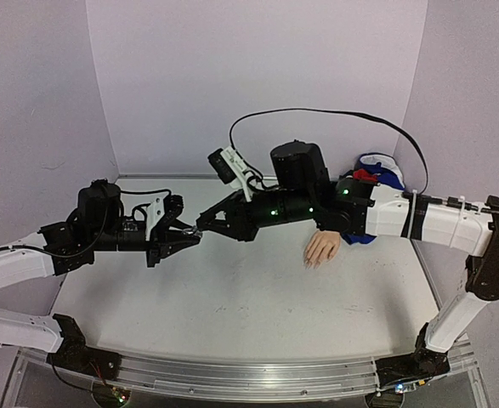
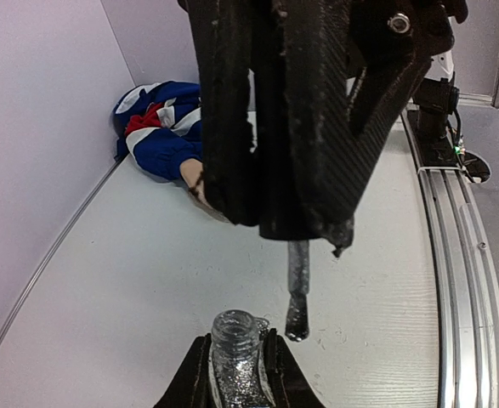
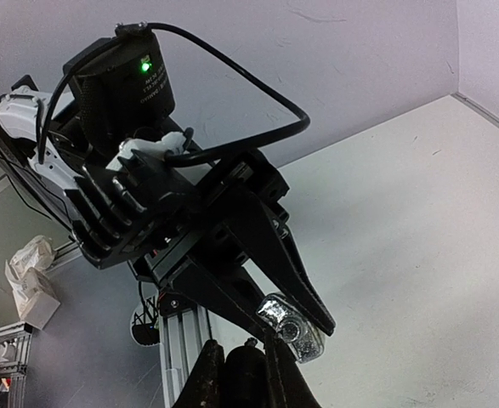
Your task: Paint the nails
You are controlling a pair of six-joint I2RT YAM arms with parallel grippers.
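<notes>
Silver glitter coats the inside of the small open bottle (image 2: 234, 344) that my left jaws are clamped on. The left wrist view shows its uncapped neck upright between them. Above it in the same view, my right jaws are closed on a brush (image 2: 297, 293). Only the thin stem and wet tip show below them, the tip hanging just beside the bottle's rim.

The right wrist view gives the reverse side: the glittered bottle caught at the tip of my left jaws, and a dark shape, not clear, pinched between my right jaws at the lower edge.

The top view alone shows my left arm (image 1: 104, 229) and right arm (image 1: 385, 212) whole, meeting jaws to jaws above the left-centre of the worktop (image 1: 232, 314).

The worktop is matt and pale grey-white, with a metal rail (image 1: 258, 374) along its near edge and pale lilac walls (image 1: 258, 76) on three sides. A black cable (image 1: 317, 113) arcs over my right arm.

The mannequin hand (image 1: 323, 247), pale skin-coloured, lies on the worktop right of centre, just beside my right arm and well apart from both jaws. Its fingers point toward the near edge. The nails (image 1: 311, 263) at the fingertips are too small to judge. Its blue, white and red sleeve (image 1: 378, 172) is bunched near the back right corner.
</notes>
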